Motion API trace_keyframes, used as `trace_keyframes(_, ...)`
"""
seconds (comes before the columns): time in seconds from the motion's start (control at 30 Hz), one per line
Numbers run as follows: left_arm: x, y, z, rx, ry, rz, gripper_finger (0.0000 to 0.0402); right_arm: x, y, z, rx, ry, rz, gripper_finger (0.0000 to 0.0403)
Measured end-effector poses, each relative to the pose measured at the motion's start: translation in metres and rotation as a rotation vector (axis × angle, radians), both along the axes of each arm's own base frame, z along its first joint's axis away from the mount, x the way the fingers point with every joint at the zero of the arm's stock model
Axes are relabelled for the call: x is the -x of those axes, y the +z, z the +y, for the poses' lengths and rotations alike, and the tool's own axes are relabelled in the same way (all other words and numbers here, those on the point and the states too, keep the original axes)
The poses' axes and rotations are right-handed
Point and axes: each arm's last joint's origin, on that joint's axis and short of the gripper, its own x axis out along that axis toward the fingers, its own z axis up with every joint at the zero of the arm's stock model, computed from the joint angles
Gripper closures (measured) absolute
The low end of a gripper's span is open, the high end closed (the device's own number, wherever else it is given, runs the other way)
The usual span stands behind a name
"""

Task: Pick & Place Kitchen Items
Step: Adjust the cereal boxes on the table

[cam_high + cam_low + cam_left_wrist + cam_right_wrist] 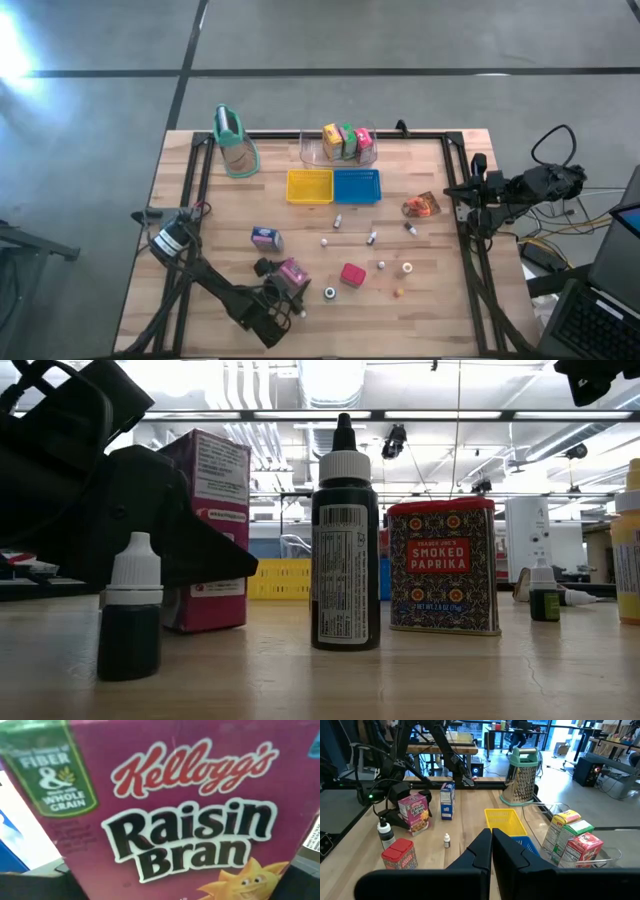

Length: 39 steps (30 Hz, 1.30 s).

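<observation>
- Small pink cardboard Raisin Bran cereal box [291, 272], standing up, in the lower middle of the high view, a bit left of centre.
- Likely light and stiff, with thin walls that could dent if squeezed hard; smooth printed sides, maybe a little slippery.
- Best held across the two flat wide faces, near the middle, so no tipping.
- Left gripper [283, 292] right at the box, jaws spread wide, one on each side; fills the whole left wrist view; not squeezed yet, as far as can be told.
- Just beside it to the right in the high view: a red smoked paprika tin [352, 275] and small dark dropper bottles with white caps [130, 606].
- Upper left of the box: a small blue and white carton [266, 237].
- Farther up: yellow square tray [309, 186], blue square tray [357, 186], clear bin [309, 151] with colourful cartons.
- Right gripper [491, 846] pinched shut, holding nothing, waiting at the right edge of the table.
</observation>
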Motion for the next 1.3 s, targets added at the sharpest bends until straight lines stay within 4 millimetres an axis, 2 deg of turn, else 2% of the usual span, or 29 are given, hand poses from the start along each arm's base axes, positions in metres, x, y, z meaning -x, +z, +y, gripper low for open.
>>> trace_keyframes(0.3, 0.0001, 0.0055, 0.0005, 0.003, 0.001, -0.006, 0.0002, 0.0, -0.0001, 0.0, 0.0, 0.0, 0.0, 0.0394)
trace_keyframes(1.3, -0.0072, 0.0058, 0.0081, 0.058, 0.012, 0.036, 0.0002, -0.0001, -0.0001, 0.0, 0.0, 0.0, 0.0, 0.0394)
